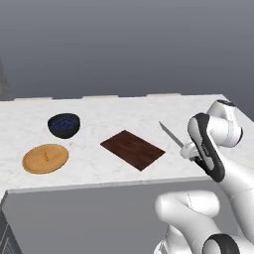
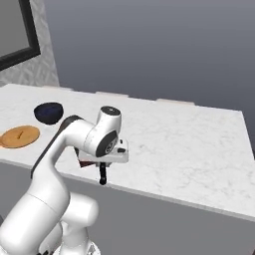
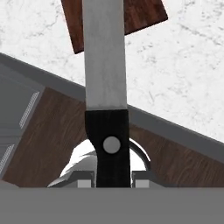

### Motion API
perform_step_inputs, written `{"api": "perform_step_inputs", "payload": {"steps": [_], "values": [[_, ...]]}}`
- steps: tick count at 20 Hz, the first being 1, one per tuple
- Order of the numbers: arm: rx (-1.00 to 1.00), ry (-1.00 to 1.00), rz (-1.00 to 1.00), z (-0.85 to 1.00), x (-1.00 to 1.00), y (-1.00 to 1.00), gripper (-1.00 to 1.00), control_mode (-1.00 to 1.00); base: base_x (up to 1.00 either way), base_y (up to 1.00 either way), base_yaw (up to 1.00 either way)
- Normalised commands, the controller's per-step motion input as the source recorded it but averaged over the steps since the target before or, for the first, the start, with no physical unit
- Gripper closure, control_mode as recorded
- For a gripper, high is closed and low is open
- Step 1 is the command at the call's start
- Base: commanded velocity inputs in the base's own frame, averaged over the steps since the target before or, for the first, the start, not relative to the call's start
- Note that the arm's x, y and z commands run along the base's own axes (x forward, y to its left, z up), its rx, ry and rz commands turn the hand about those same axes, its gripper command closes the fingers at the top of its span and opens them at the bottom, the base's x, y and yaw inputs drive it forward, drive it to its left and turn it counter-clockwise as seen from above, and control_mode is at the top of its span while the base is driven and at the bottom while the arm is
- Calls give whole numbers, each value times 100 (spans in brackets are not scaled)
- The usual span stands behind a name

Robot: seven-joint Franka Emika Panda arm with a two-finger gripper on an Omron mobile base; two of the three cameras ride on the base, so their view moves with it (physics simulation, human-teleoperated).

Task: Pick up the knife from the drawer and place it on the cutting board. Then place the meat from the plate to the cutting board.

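Knife [image 3: 106, 78] handle clamped between nearly closed jaws, blade reaching over cutting board [image 3: 144, 15] edge.

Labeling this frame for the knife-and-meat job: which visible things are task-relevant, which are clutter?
Job:
- knife, held in gripper
- cutting board
- plate with meat

Lying about:
- bowl of berries
- counter
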Motion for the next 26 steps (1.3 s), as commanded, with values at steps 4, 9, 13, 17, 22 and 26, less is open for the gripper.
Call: {"api": "perform_step_inputs", "payload": {"steps": [4, 9, 13, 17, 22, 26], "values": [[0, 0, 0, 0, 0, 0, 100, 100, 61, 48, -26], [0, 0, 0, 0, 0, 0, 100, 100, 37, 54, -27], [0, 0, 0, 0, 0, 0, 100, 100, 0, 51, -17], [0, 0, 0, 0, 0, 0, 100, 100, 0, 15, 0], [0, 0, 0, 0, 0, 0, 100, 100, 0, 0, 0], [0, 0, 0, 0, 0, 0, 100, 100, 0, 0, 0]]}}
